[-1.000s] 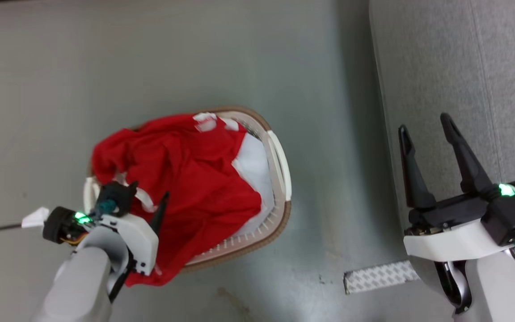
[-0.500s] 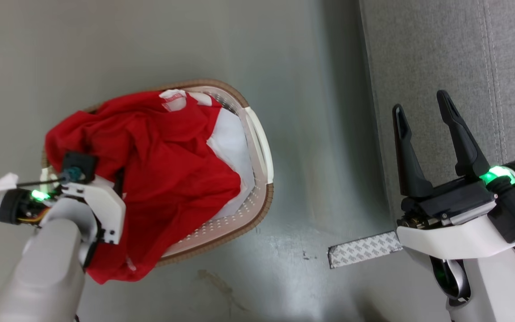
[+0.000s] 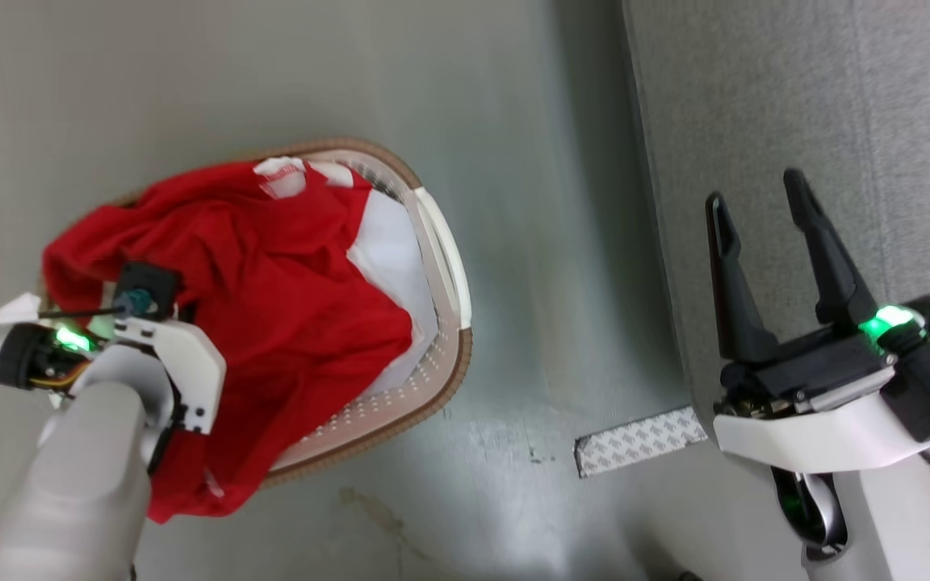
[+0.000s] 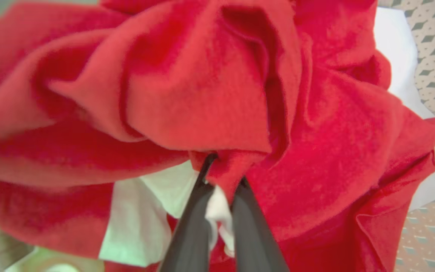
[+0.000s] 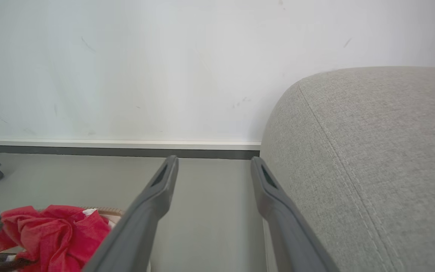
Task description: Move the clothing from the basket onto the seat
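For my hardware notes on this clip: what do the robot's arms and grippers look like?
Pale grey forearms, white wrist shells. Left gripper and right gripper each have two long dark fingers, a green light and a teal connector.

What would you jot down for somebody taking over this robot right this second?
Left gripper: shut on a fold of the clothing.
Right gripper: open, holding nothing, poised by the edge of the seat.
Clothing: heaped in the basket on the floor, one edge draped over its rim.
Done: the grasp.
To do: lift the clothing out, carry it across to the seat, release. None lies on the visible part of the seat yet.
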`<state>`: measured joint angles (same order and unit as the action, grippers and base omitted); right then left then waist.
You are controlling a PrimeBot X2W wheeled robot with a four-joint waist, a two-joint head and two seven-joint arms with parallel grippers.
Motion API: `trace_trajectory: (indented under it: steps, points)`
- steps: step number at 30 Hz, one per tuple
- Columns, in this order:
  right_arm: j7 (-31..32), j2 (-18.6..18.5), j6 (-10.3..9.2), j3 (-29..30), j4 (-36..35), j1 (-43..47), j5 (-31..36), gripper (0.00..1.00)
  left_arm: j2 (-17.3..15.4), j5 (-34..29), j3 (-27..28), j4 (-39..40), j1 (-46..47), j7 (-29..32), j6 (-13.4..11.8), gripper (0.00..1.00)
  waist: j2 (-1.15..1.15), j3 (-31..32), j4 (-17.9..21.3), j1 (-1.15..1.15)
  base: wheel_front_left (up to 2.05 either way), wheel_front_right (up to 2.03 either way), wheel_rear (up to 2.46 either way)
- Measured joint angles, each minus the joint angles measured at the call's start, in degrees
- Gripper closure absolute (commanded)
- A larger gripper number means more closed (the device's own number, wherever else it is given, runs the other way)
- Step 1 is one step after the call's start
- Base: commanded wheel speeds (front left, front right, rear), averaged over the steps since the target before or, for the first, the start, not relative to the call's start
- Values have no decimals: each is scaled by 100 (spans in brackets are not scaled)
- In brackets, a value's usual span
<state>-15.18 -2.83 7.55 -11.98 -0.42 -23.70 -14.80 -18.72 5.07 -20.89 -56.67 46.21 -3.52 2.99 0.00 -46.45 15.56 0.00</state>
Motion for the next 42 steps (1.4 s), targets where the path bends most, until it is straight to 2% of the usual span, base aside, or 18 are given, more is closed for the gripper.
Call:
trace_trajectory:
  steps: [9,17,21,24,25,30,36,42]
  points:
    - [0,3,0,188,455,420,73,0,266,464,114,293,-646,-459,194,100,0,843,-203,0,0,0,0]
    - [1,4,0,409,833,905,254,0,322,939,256,1572,-1607,-460,248,100,0,1996,-519,-2,0,0,0]
    - [1,5,0,450,990,1144,406,0,361,1140,350,2492,-2160,-218,143,100,0,2591,-688,-2,0,0,0]
    - [0,4,0,491,1080,1326,467,0,383,1321,411,3265,-2612,-29,-9,100,0,3020,-802,-3,0,0,0]
    - [0,2,0,501,1141,1423,498,0,364,1373,450,3747,-2888,104,-114,100,0,3287,-867,-3,0,0,0]
    - [0,4,0,497,1270,1667,566,0,297,1549,605,4866,-3465,419,-360,100,0,3905,-985,-3,0,0,0]
    - [0,-54,0,378,1366,1864,571,0,131,1640,738,5813,-3875,813,-605,100,0,4510,-1050,-3,0,0,0]
    - [0,-89,0,80,1351,1873,463,0,-10,1673,840,6435,-4018,1069,-742,100,0,4737,-1053,-2,0,0,0]
